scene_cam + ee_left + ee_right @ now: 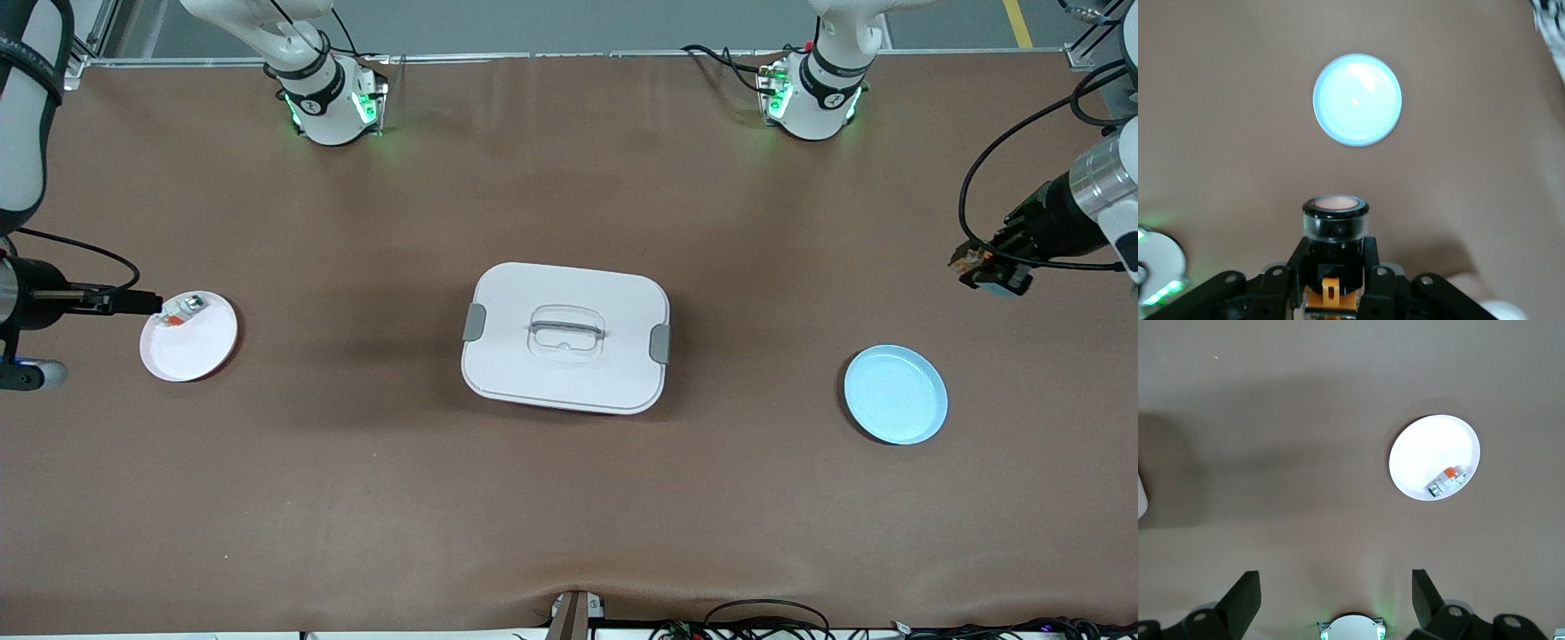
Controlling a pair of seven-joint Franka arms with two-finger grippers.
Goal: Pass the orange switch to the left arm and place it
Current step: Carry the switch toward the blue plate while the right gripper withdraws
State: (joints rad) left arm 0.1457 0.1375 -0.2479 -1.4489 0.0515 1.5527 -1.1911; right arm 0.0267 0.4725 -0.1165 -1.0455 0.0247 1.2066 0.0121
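Counting first: two arms, two plates, one box, one switch, one small white part.

The box sits mid-table, lid on, a grey latch at each end, handle recessed in the top. Contents not visible.

White plate lies toward the right arm's end of the table. It holds the white part, silvery-white with an orange-red bit, lying near the rim on the side away from the front camera. Nothing else on it.

Blue plate lies toward the left arm's end, a bit nearer the front camera than the white plate. Nothing in it.

The switch is in the left gripper, fingers clamped on its black body, round pale-orange face pointing out past the fingertips. That gripper is up in the air over bare table at the left arm's end, with the blue plate in its wrist view but not directly under it.

The right gripper has fingers wide apart, nothing between them. It hangs above the table near the white plate, which shows off to one side in its wrist view.
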